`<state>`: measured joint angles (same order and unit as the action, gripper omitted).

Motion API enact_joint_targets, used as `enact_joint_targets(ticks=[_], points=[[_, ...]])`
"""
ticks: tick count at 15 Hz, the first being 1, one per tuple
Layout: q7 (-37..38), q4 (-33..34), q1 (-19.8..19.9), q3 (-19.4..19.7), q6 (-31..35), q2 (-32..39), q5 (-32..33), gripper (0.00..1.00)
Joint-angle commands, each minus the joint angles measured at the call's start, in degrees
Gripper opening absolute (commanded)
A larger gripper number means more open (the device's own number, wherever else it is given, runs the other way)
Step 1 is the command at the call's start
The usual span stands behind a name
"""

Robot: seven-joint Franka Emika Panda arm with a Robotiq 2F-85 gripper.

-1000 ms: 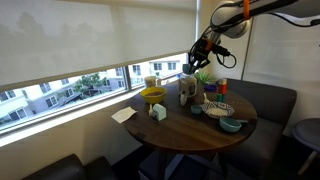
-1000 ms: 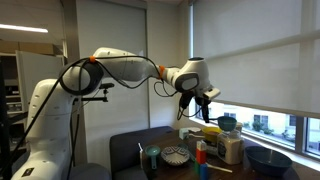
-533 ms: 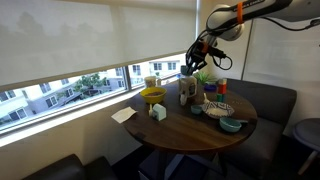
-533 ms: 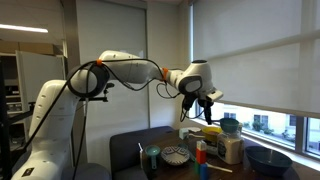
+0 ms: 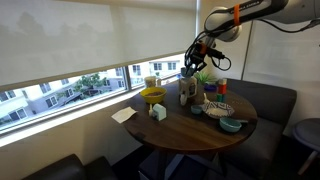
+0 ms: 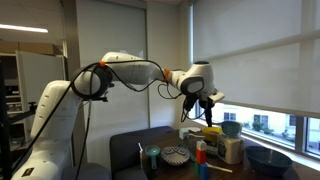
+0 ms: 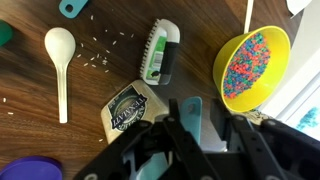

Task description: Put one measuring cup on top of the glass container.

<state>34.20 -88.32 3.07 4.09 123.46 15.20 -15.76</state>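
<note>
My gripper (image 7: pixel 200 135) is opening around the flat handle of a teal measuring cup (image 7: pixel 190 112). It hangs over the table in both exterior views (image 5: pixel 190 64) (image 6: pixel 205 104). The glass container (image 5: pixel 187 90) (image 6: pixel 232 150) stands upright just below it, tan-brown inside. In the wrist view its labelled top (image 7: pixel 128 108) lies right beside my fingers. A teal shape (image 6: pixel 231 128) sits just over the container's mouth; I cannot tell whether it touches.
A yellow bowl (image 7: pixel 250 62) (image 5: pixel 152 96) of coloured bits stands next to the container. A green brush (image 7: pixel 160 52), a white spoon (image 7: pixel 59 62) and scattered grains lie on the wooden table (image 7: pixel 100 75). A teal bowl (image 5: pixel 231 124) and other dishes stand near the sofa side.
My gripper with the cup has shifted slightly sideways and a little lower, closer over the glass container. Nothing on the table has moved.
</note>
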Motion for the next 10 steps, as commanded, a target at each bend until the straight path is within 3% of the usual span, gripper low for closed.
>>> enact_joint_targets(ticks=[1, 5, 9, 10], points=[[0.7, 2.4, 0.0, -0.1, -2.7, 0.9, -1.2, 0.70], [-4.9, -2.1, -0.3, -1.3, 1.8, -4.3, -1.9, 0.98], [-15.4, -4.0, -0.5, -3.0, 1.2, -9.6, -3.1, 1.00], [-10.2, -0.3, -0.6, -1.9, 0.7, -5.7, -0.8, 1.00]])
